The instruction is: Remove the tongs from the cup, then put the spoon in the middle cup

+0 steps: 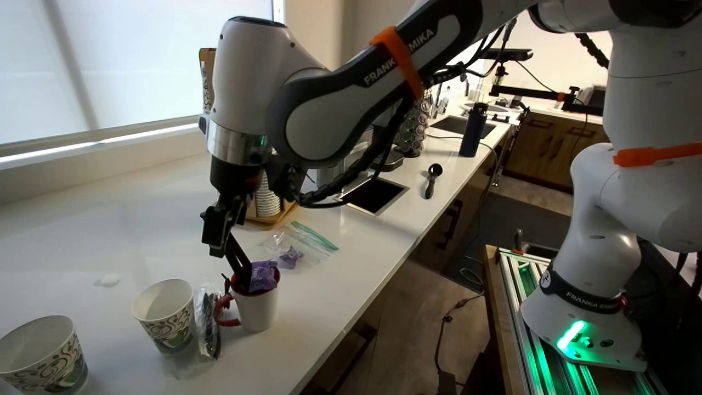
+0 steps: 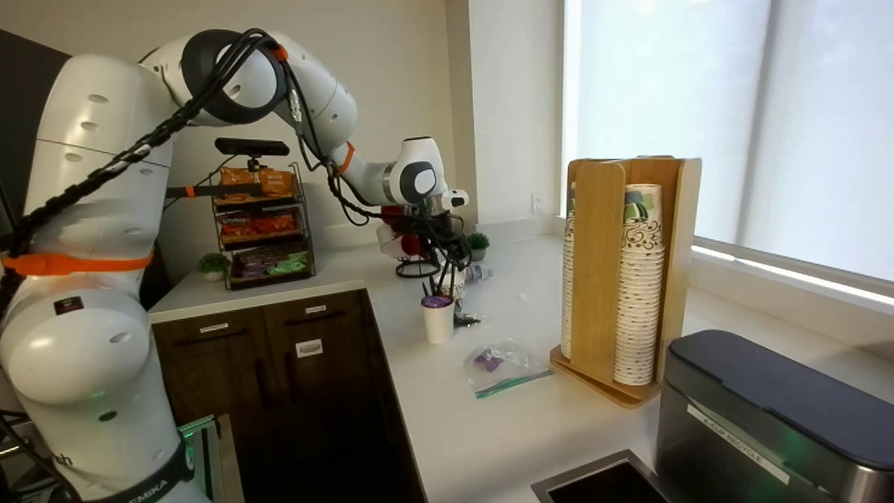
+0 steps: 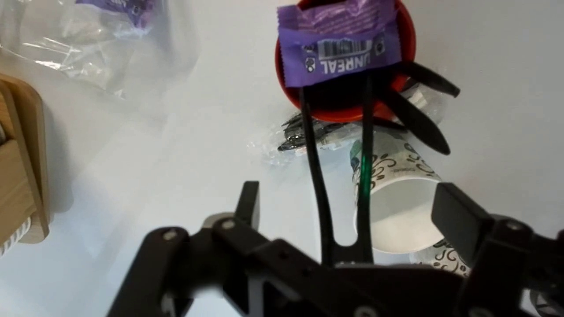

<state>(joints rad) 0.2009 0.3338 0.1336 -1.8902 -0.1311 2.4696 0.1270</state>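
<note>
1. Wrist view: gripper (image 3: 348, 198) spread wide, fingers (image 3: 249, 202) well apart on either side of the black tongs (image 3: 364, 176), nothing pinched; can't tell about palm contact. Arms down in the red-lined mug (image 3: 409, 39), joined end up.
2. Same view, handling guess: light, thin plastic, springy across the arms, stiff at the joined end, slightly slick. Best grip: that joined end, then straight up so as not to drag the UNREAL packet (image 3: 341, 48) in the mouth. Also black utensil handles (image 3: 416, 121) over the rim; can't pick out the spoon.
3. In an exterior view: middle patterned cup (image 1: 175, 323) upright, nothing visible inside; likewise the other patterned cup (image 1: 55, 362). Clear-wrapped cutlery (image 1: 208, 329) between middle cup and mug.
4. In an exterior view: zip bag (image 2: 520, 367), purple packet (image 2: 489, 360) apparently inside; wooden dispenser (image 2: 597, 265) loaded with paper cups (image 2: 637, 314).
</note>
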